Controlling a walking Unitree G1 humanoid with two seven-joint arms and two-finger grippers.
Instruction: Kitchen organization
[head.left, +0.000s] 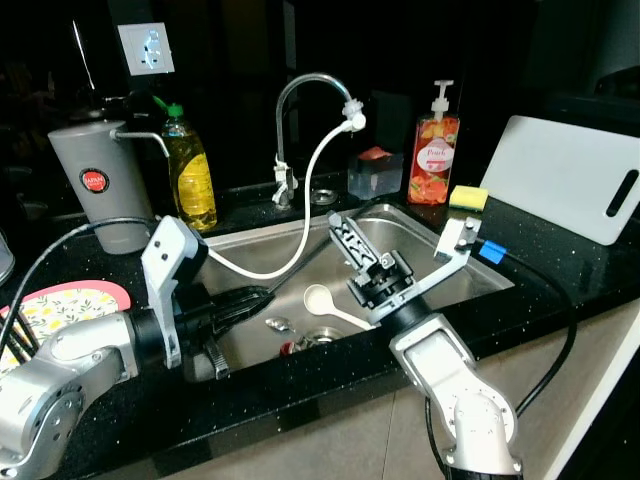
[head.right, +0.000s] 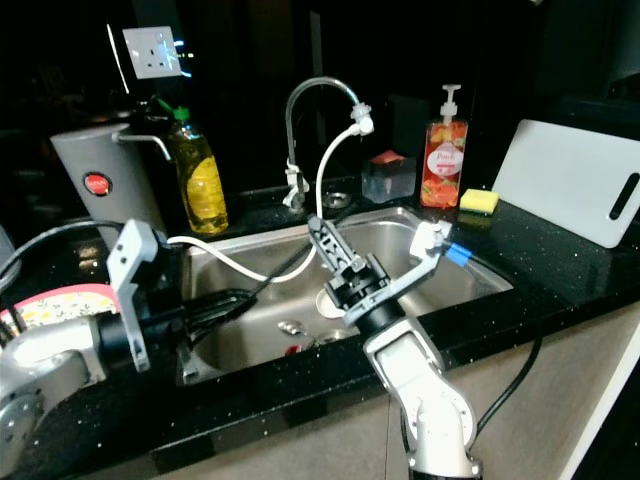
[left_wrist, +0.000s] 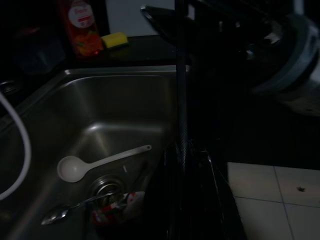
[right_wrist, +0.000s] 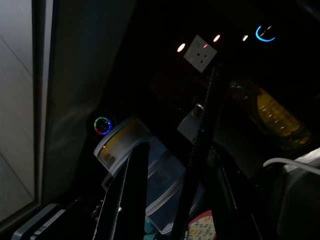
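The right gripper (head.left: 350, 240) hangs over the sink (head.left: 470, 262) with fingers parted, holding nothing. At its seven o'clock the white spoon (head.left: 322, 303) lies by the drain. The left gripper (head.left: 245, 300), at nine o'clock, looks closed on a thin black rod. Reaching down, the fingers could snag the white hose (head.left: 300, 225) and tug it.

Head stereo pair looks down at sink (head.left: 452, 262); left wrist close over same sink.
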